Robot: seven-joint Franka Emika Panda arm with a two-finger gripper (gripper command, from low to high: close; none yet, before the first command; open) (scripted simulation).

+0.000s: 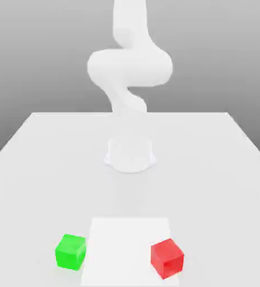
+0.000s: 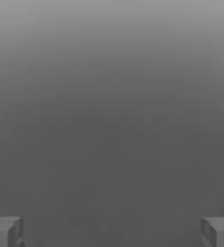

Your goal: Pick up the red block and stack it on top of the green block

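Nothing of the stacking looks done yet: the red block (image 1: 167, 258) and the green block (image 1: 70, 251) both sit on the table (image 1: 37, 162), well apart, red toward the exterior view's right and green toward its left, with the whole pick, carry and placement left to do. The exterior view gives the blocks and the white arm (image 1: 129, 67) rising behind them, while the hand view gives the gripper (image 2: 112, 231) with fingers (image 2: 5, 231) spread wide on nothing (plain grey beyond them).
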